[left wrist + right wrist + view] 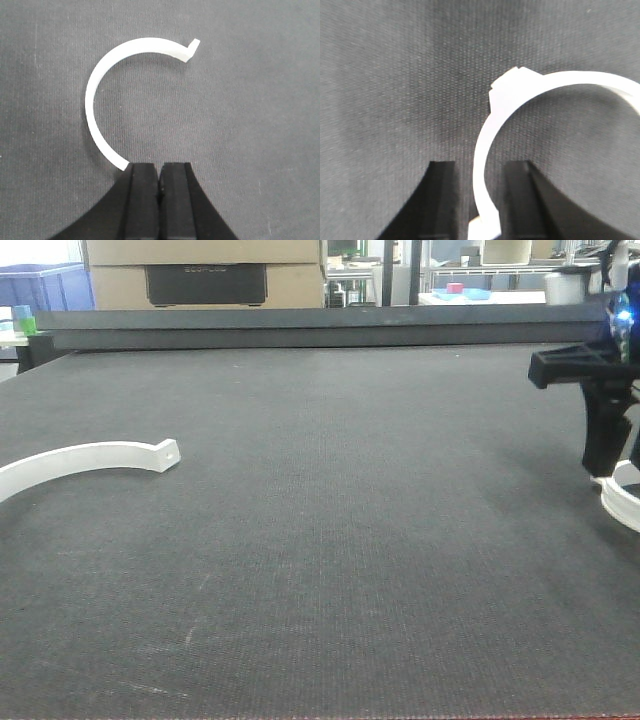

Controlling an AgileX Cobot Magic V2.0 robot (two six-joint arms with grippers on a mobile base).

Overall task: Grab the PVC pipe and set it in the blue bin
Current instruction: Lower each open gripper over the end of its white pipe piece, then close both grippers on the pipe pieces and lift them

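fingers of the left gripper are pressed flat together with nothing between them, seen in the left wrist view at the bottom of the frame. just above them on the dark mat lies a c-shaped pvc piece, flat on the surface. its open side faces right in that view. its lower cut end sits just beside the tip of the left-hand finger, and whether it touches cannot be told. its upper end has a small bent tab and lies well apart from the fingers. in the front view the same c-shaped pvc piece rests at the left edge of the mat, partly cut off by the frame, with the tab end pointing toward the middle.

the right gripper has its fingers spread apart. a second pvc piece curves down between them. its band runs nearer to the right-hand finger in that view, and a clear strip of mat shows between the band and the other finger. whether the band touches the nearer finger cannot be told. the rest of this piece arcs up and away to the right, with a thicker stepped block at its top.

in the front view the right gripper stands at the far right edge, pointing down, its tips down at the second pvc piece, which lies on the mat and is partly out of frame.

beyond the far rim of the mat a blue crate shows at the upper left, next to a cardboard box.
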